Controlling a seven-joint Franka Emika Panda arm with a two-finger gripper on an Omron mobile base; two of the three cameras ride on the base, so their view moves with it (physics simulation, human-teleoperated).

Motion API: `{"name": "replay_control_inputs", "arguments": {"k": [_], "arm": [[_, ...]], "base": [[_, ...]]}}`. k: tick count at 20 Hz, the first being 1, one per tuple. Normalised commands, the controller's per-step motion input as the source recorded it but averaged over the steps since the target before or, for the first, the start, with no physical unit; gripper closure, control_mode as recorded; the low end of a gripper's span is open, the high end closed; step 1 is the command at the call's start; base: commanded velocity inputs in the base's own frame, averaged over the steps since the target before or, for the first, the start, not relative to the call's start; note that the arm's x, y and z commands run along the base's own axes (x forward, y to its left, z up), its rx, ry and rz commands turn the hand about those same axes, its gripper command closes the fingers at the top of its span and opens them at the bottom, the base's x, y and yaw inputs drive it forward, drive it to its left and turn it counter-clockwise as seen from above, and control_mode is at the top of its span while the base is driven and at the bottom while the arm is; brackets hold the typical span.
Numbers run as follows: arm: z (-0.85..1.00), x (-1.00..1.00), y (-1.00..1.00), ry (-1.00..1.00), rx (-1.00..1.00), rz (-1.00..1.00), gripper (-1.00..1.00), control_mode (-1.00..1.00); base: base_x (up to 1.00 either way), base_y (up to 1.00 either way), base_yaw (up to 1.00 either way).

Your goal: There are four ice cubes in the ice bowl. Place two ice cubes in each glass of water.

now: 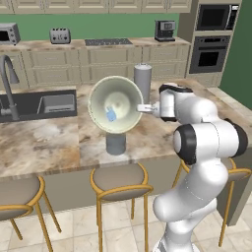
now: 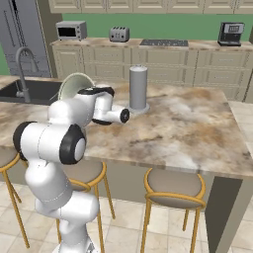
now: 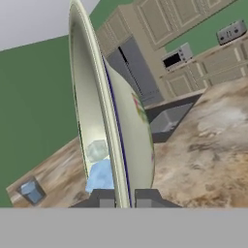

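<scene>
My gripper (image 1: pixel 143 108) is shut on the rim of the ice bowl (image 1: pixel 123 93), which hangs above the counter tipped onto its side, its inside facing the left base camera. A light-blue ice cube (image 1: pixel 111 116) lies low in the bowl. Directly below stands a grey-blue glass of water (image 1: pixel 116 143). From the hand, the rim (image 3: pixel 95 97) runs edge-on between the fingertips (image 3: pixel 102 198) of the gripper (image 3: pixel 124 198). There ice cubes (image 3: pixel 100 175) rest against the bowl's inner wall, and a glass (image 3: pixel 32 192) stands lower left. From the right base, the bowl (image 2: pixel 73 85) peeks out behind the arm.
A tall grey cylinder (image 1: pixel 142 78) on a round base stands on the counter just behind the bowl. The sink (image 1: pixel 42 104) with its faucet (image 1: pixel 7 81) is set into the counter's left part. Stools (image 1: pixel 118 179) line the near edge.
</scene>
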Motion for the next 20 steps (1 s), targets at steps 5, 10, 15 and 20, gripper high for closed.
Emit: {"name": "replay_control_inputs", "arguments": {"k": [5,10,15,20], "arm": [[0.15,0.27,0.01,-0.07,0.00,0.00,1.00,-1.00],[0.00,0.06,0.00,-0.05,-0.01,0.00,1.00,-1.00],[-0.03,0.11,0.00,-0.05,0.00,0.03,1.00,-1.00],[-0.08,0.03,0.00,-0.08,-0.02,0.10,1.00,-1.00]], "base": [[0.00,0.00,0.00],[0.00,0.00,0.00],[0.00,0.00,0.00],[0.00,0.00,0.00]]}}
